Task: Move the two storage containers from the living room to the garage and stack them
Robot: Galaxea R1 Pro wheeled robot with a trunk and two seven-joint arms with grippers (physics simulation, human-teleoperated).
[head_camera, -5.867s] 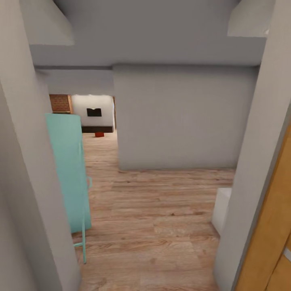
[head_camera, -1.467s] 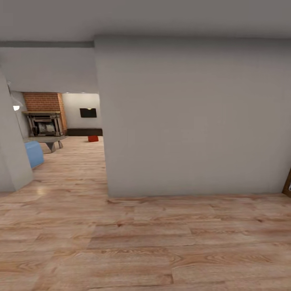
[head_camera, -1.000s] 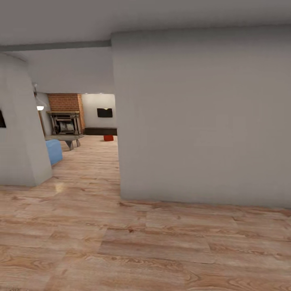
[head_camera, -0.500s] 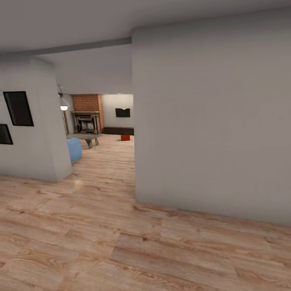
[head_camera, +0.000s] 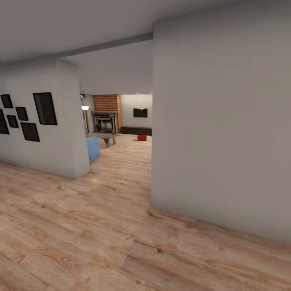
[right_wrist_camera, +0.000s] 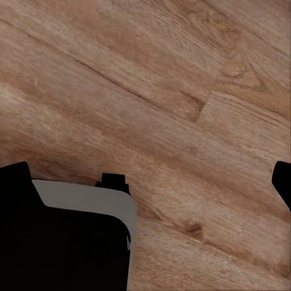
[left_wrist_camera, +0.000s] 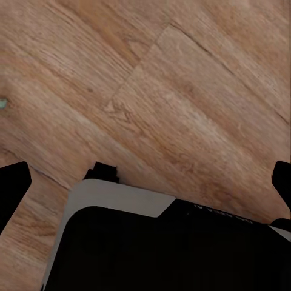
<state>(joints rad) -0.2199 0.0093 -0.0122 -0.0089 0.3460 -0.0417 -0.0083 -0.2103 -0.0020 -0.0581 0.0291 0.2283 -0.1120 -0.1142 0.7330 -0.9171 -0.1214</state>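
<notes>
A small orange-red open-topped storage container (head_camera: 142,138), seen far off on the living-room floor, is judged light and rigid, best gripped by a wall's rim; both pincers are open and empty.

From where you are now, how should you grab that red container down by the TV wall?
Only a judgement: the storage container sits far off on the wood floor in the living room, too small to show its rim. As an open-topped box, it is probably best pinched over a top wall edge from above, after driving closer.
</notes>
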